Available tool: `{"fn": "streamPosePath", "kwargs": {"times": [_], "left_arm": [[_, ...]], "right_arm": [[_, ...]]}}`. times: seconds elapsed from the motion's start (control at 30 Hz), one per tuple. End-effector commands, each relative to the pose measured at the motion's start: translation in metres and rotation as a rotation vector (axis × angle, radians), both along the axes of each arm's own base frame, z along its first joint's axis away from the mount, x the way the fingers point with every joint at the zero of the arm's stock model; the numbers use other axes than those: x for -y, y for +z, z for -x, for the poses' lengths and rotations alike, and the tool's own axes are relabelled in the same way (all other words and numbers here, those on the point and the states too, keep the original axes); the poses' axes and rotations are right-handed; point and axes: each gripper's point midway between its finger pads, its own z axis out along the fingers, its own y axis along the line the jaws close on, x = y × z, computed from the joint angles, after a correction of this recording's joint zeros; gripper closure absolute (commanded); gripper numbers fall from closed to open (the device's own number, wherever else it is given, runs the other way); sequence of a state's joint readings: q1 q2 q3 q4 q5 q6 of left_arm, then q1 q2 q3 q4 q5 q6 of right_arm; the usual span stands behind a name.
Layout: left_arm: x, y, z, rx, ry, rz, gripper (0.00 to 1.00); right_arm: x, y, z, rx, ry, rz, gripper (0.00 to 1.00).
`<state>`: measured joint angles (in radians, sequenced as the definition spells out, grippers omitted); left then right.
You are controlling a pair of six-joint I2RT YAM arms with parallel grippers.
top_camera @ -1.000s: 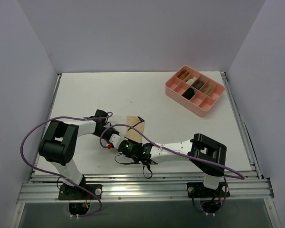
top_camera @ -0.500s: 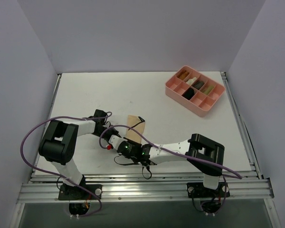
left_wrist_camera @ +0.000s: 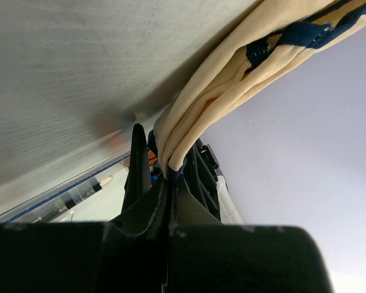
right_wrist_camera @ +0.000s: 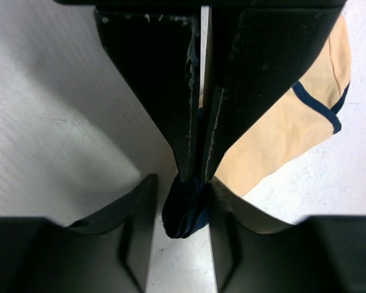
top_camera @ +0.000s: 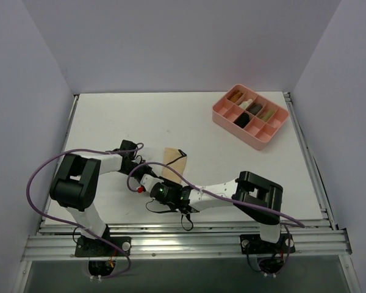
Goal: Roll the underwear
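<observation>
— Where is the underwear (top_camera: 174, 162) being seen?

— It is being seen on the table (top_camera: 140, 116), towards the near edge, between the ends of the two arms. It is tan cloth with dark trim, and part of it is lying flat on the table.

— How is the left tool (left_wrist_camera: 169, 174) being kept?

— It is being kept tightly closed. Folded layers of the tan cloth are being pinched between its fingers, and the cloth is being shown running away from the tips in bunched folds, with the dark trim twisted at the far end.

— And the right tool (right_wrist_camera: 198, 177)?

— Its fingers are partly open and being closed, low over the table. A bunch of the dark trim is being seen between their tips, not yet gripped by them. The tan panel is being shown spread just beside them, on the right of that view.

— Is anything else being carried by the table?

— A pink divided tray (top_camera: 235, 131) is being carried near the far right corner, well apart from the cloth, with small rolls in some compartments.
</observation>
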<state>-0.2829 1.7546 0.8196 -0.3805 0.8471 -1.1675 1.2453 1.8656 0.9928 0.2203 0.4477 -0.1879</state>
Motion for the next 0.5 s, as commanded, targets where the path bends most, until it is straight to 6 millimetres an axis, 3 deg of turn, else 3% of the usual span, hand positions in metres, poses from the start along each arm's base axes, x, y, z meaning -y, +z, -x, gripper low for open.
{"fn": "streamPosePath", "kwargs": {"times": [0.0,0.23,0.27,0.33,0.47], "left_arm": [[0.001,0.000,-0.002,-0.034,0.010,0.019,0.98],[0.002,0.001,-0.006,-0.023,0.000,0.035,0.97],[0.002,0.001,-0.007,-0.015,-0.007,0.026,0.89],[-0.003,0.000,-0.003,-0.007,-0.045,-0.004,0.85],[-0.016,0.004,-0.014,0.066,-0.120,-0.107,0.73]], "right_arm": [[0.001,0.003,-0.007,0.044,-0.034,0.006,0.70],[0.006,0.002,-0.012,0.053,-0.031,0.027,1.00],[0.006,0.002,-0.012,0.044,-0.027,0.028,1.00],[0.006,0.001,-0.012,0.012,-0.019,0.032,1.00],[0.014,-0.004,-0.005,-0.068,-0.059,0.041,1.00]]}}
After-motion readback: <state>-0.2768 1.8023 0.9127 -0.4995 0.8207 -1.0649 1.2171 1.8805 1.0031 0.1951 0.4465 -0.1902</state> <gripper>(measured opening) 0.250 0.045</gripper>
